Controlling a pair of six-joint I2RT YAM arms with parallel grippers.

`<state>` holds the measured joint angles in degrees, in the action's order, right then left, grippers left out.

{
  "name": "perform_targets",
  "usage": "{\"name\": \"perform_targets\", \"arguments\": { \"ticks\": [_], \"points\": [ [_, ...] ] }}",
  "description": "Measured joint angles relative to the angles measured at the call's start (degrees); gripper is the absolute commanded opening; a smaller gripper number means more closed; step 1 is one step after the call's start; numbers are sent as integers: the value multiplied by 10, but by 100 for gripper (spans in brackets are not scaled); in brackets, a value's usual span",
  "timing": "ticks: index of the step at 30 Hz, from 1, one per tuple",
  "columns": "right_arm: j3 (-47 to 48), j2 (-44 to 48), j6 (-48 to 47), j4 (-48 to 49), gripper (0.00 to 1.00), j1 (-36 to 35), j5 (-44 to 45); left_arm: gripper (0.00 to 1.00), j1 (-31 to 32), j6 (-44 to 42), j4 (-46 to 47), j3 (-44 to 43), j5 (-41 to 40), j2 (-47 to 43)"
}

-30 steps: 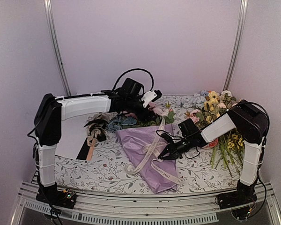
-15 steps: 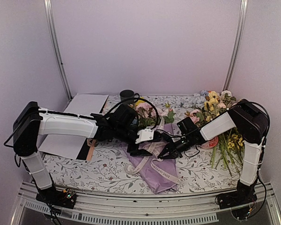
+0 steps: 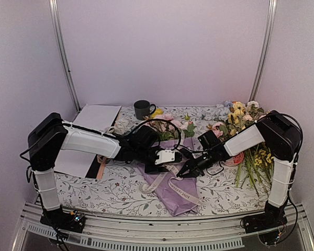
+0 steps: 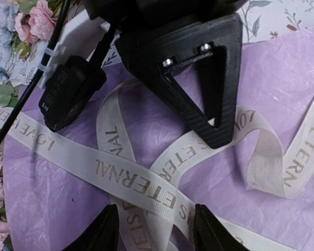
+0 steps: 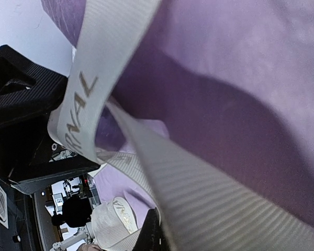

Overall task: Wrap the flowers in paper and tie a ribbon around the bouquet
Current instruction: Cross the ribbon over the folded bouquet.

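A floral-print tabletop (image 3: 120, 191) fills the lower half of the top view. At its centre lies the bouquet (image 3: 174, 197), a cone with its narrow end toward the lower edge of the frame and its wide end toward the back wall. The paper (image 4: 282, 78) is soft lilac-purple and lightly creased. The flowers (image 3: 166, 120) show at the wide end as pink blooms, one yellow bloom and green leaves, partly hidden behind the left arm. The left wrist view catches pink roses and a pale blue head in its upper left corner. The ribbon (image 4: 131, 178) is flat and cream-white, printed with tan letters reading LOVE IS ETERNAL. It lies in loose crossing loops over the paper, and in the top view one end curls off the cone's lower left side.

The left arm (image 3: 89, 142) reaches in from the left of the frame, elbow high and forearm nearly level, to the middle of the cone. The right arm (image 3: 246, 140) slopes down from the right to the same spot. The left gripper (image 4: 158, 231) hovers over the ribbon, its fingers (image 4: 105, 232) apart, with a band of ribbon running beneath the gap. The right gripper (image 3: 190, 169) faces it, just beside. Its fingers (image 4: 215, 104) are pressed together, pinching a ribbon loop at the tip.
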<state>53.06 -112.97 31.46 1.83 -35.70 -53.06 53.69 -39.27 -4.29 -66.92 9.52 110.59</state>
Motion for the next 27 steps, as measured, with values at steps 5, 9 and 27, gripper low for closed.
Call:
{"name": "perform_targets", "arguments": {
  "ticks": [5, 9, 27],
  "points": [
    [1, 4, -3, -6, 0, 0, 0, 47, 5, 0, 15, 0, -15, 12],
    [2, 4, -5, -6, 0, 0, -1, 51, 13, -1, 27, 0, -28, 32],
    [2, 10, -8, -10, 0, 0, -2, 66, 18, -30, 24, 2, 36, -30]
  ]
}}
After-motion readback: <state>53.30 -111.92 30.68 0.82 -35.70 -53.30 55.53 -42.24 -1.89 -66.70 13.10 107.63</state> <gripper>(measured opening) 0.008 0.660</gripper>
